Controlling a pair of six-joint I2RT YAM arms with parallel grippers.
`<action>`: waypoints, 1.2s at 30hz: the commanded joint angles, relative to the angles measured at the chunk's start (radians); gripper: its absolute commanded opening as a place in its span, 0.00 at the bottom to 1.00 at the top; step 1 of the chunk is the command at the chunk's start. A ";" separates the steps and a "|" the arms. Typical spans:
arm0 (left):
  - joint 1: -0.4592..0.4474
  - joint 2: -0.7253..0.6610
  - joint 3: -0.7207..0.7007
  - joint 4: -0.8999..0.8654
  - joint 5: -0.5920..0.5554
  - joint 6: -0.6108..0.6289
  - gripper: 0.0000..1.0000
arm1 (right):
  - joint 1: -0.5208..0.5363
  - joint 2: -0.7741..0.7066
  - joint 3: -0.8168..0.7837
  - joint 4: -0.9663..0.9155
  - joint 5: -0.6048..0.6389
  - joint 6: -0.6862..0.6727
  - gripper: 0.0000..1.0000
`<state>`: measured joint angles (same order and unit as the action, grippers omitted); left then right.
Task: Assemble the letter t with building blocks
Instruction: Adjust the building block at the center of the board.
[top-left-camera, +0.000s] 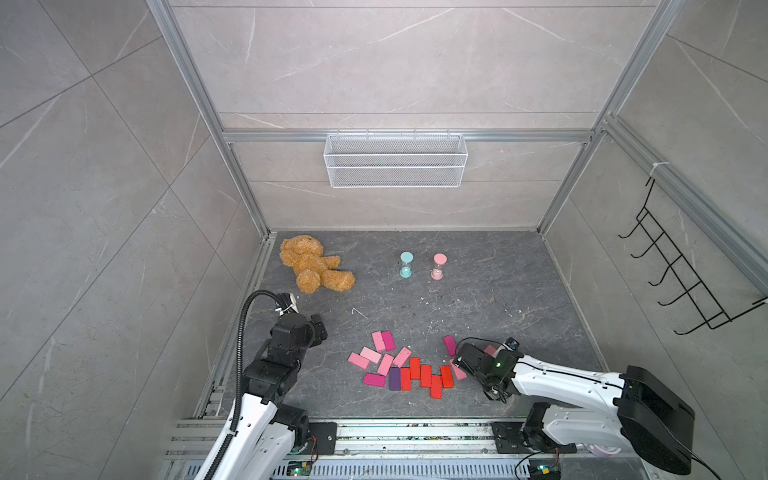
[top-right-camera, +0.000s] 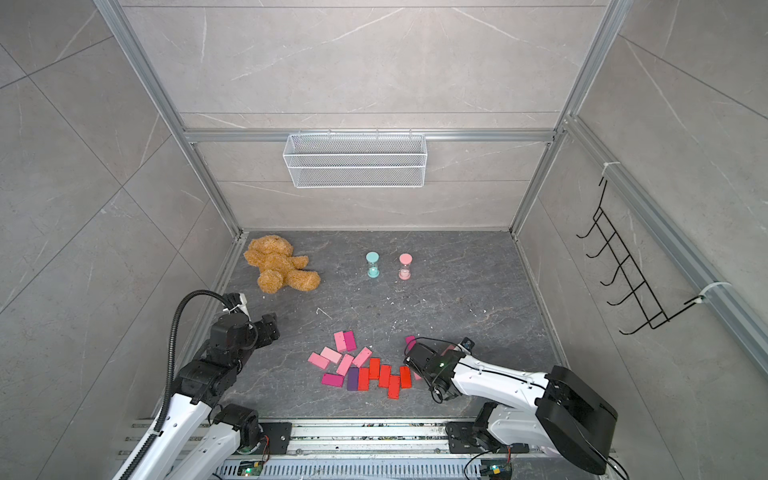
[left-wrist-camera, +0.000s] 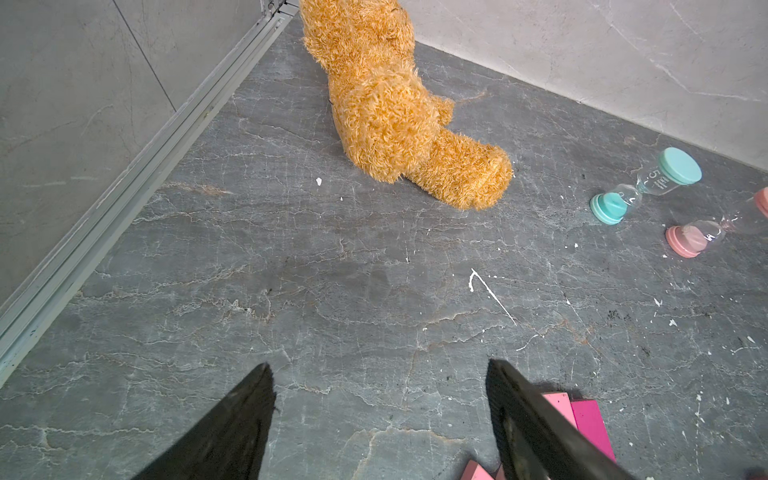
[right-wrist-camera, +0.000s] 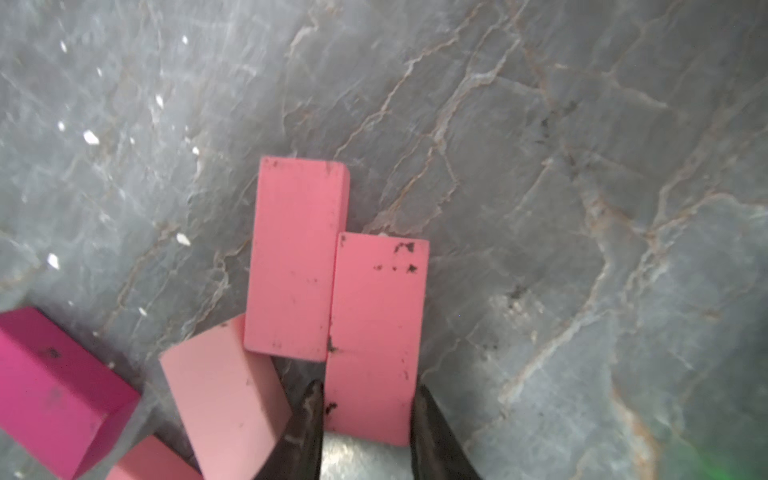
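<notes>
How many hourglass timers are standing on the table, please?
2. The teal timer and the pink timer stand upright, side by side, toward the back wall; the teal one is nearer the teddy bear. None seems hidden.

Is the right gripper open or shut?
Shut. The right gripper clamps a flat salmon-pink rectangular block, its black fingers against both long sides in the right wrist view.

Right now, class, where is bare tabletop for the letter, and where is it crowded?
Bare: the middle, bordered by teddy bear, teal timer, pink timer and block pile; also the corner beside the pink timer. Crowded: the pile itself, where the right end effector grips a pink block.
</notes>
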<state>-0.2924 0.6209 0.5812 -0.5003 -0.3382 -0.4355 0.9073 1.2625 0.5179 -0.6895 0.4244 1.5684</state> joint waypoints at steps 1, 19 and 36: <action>-0.002 -0.002 0.012 0.026 0.006 -0.009 0.82 | 0.006 0.093 0.048 -0.100 -0.214 -0.174 0.32; -0.003 0.006 0.019 0.017 0.007 -0.009 0.82 | -0.026 0.171 0.106 -0.054 -0.375 -0.387 0.53; -0.003 0.003 0.027 0.008 -0.003 -0.002 0.82 | -0.225 0.217 0.079 0.048 -0.389 -0.552 0.47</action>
<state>-0.2924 0.6296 0.5812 -0.5007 -0.3386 -0.4355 0.7170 1.4052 0.6662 -0.7410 -0.0086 1.0775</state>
